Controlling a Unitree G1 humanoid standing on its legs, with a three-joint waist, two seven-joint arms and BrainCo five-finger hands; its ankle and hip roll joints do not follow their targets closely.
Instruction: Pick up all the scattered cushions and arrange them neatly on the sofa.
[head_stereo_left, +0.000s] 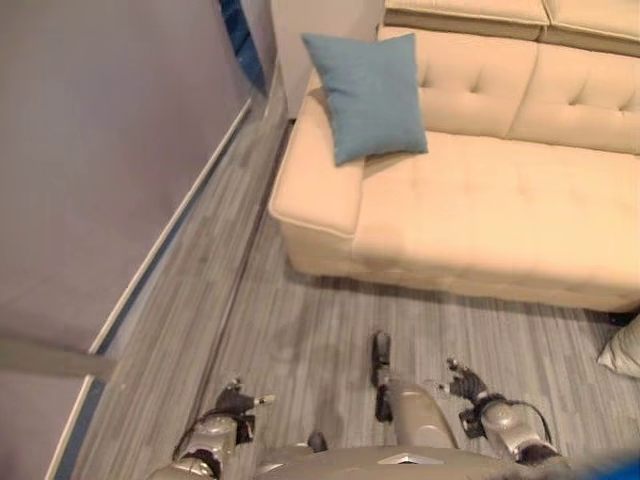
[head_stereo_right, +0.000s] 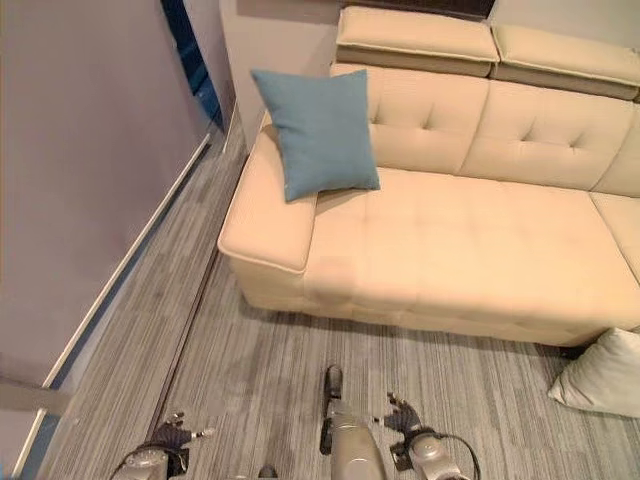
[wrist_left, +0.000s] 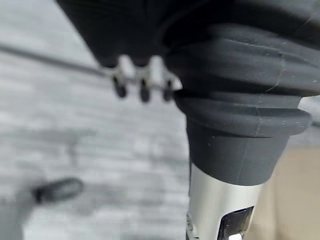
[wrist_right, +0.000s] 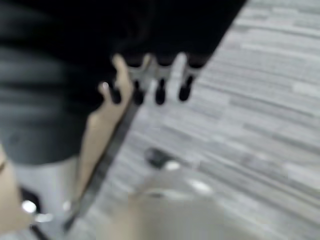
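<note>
Left hand: I see my left hand high over the grey plank floor, fingers loosely extended, nothing in it; its own wrist view shows the fingertips hanging free above the boards.
Right hand: my right hand hangs at the other side, fingers spread and relaxed, carrying nothing; in its wrist view the dark tips point at bare floor beside the sofa base.
Floor between hands and sofa: planks run up to the front of the cream sofa, well apart from both hands.
White cushion: a pale cushion lies on the floor to my right, against the sofa's front lower corner, well apart from my right hand.
Blue cushion: the blue cushion stands tilted on the sofa's left end, leaning on the backrest, its lower edge across the armrest and seat.
Wall: a grey wall with a pale skirting runs along my left.
</note>
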